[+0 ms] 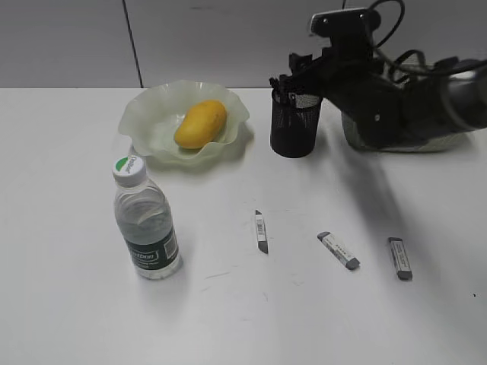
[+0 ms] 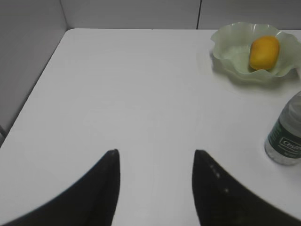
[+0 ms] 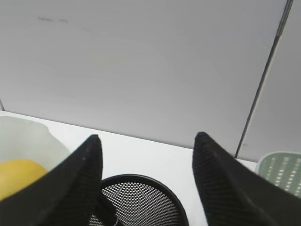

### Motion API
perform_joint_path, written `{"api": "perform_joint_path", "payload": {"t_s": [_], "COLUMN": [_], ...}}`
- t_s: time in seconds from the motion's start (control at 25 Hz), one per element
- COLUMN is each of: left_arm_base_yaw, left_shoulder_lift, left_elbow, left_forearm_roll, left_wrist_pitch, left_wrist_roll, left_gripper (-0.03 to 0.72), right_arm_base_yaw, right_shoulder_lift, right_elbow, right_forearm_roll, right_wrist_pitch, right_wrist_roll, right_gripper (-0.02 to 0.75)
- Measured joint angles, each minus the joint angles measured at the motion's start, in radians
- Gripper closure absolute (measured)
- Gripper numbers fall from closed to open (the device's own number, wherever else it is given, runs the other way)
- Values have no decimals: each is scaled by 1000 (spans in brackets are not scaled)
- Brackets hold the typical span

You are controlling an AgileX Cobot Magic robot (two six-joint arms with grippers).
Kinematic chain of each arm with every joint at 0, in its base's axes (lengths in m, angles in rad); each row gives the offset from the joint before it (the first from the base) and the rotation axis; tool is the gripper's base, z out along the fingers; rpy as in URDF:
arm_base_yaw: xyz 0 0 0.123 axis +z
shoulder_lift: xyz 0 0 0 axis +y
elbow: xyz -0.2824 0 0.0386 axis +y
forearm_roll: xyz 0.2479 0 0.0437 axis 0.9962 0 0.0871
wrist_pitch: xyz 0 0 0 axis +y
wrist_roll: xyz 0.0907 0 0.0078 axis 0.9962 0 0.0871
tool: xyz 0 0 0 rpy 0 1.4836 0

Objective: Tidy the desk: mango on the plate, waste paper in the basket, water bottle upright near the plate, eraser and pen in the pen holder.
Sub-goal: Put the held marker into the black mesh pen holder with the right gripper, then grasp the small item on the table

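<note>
1. Three small grey-and-white bars lie on the near half of the white surface [image 1: 68, 304]: a slim one [image 1: 261, 231] near the middle, a second eraser [image 1: 338, 251] to its right, and a third [image 1: 400, 258] further right, all apart from each other
2. On the far left the ruffled pale-green plate [image 1: 152, 122] holds the mango [image 1: 201, 124], which lies tilted inside it
3. Nearer and left of the bars, the water bottle [image 1: 146, 226] stands upright with its cap on, well clear of the plate
4. To the right of the plate stands the black mesh pen holder [image 1: 294, 129]; a dark thing shows inside it in the right wrist view, too unclear to name
5. Right gripper [image 1: 288, 82] hovers just above the pen holder's rim, its jaws spread and empty
6. Behind the right arm, at the far right, part of the pale-green basket [image 3: 281, 173] shows
7. Left gripper [image 2: 155, 165] hangs over bare surface to the left of the bottle, its jaws spread with nothing between them
8. I cannot find the waste paper in any view
</note>
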Motion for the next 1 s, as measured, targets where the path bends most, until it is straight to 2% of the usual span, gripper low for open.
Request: {"api": "perform_joint_path", "payload": {"t_s": [0.08, 0.16, 0.4, 0.48, 0.56, 0.68, 0.8, 1.0], "left_arm_base_yaw": [0, 0, 0, 0, 0, 0, 0, 0], "left_shoulder_lift": [0, 0, 0, 0, 0, 38, 127, 379], "left_elbow": [0, 0, 0, 0, 0, 0, -19, -97], "left_forearm_roll": [0, -1, -7, -9, -12, -22, -57, -177], "left_wrist_pitch": [0, 0, 0, 0, -1, -4, -71, -354], "left_wrist_roll": [0, 0, 0, 0, 0, 17, 103, 257], "left_gripper": [315, 315, 315, 315, 315, 315, 321, 365], "right_arm_base_yaw": [0, 0, 0, 0, 0, 0, 0, 0], "right_shoulder_lift": [-103, -261, -707, -823, -940, -1115, -1313, -1664], "right_elbow": [38, 76, 185, 233, 285, 374, 464, 597], "right_forearm_roll": [21, 36, 32, 6, -68, -227, -343, -372], "right_wrist_pitch": [100, 275, 1034, 1264, 1467, 1673, 1774, 1790], "right_wrist_roll": [-17, -60, -129, -65, 36, 171, 225, 242], "right_gripper": [246, 241, 239, 239, 244, 271, 301, 322]}}
